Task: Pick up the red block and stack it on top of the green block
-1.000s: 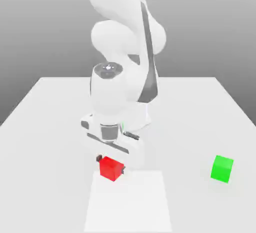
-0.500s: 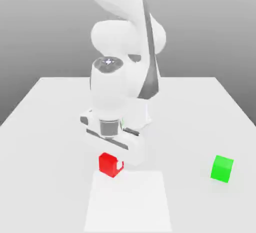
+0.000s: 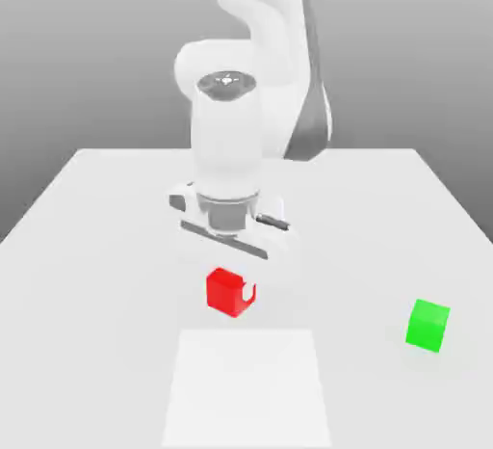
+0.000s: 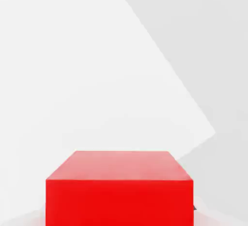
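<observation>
The red block (image 3: 227, 290) hangs a little above the white table, held between the fingers of my gripper (image 3: 231, 293), which is shut on it. In the hand view the red block (image 4: 119, 187) sits close under the camera with the table well below it. The green block (image 3: 428, 324) rests on the table toward the exterior view's right, far from the gripper and lower than the held cube.
A paler white rectangle (image 3: 246, 384) is marked on the table (image 3: 96, 245) near its front edge, just below the lifted cube. The arm's white base and links (image 3: 255, 71) rise behind the gripper.
The fingers closed on the red block, and the hand has risen with it, shifting slightly toward the exterior view's right. The green block has not moved.
</observation>
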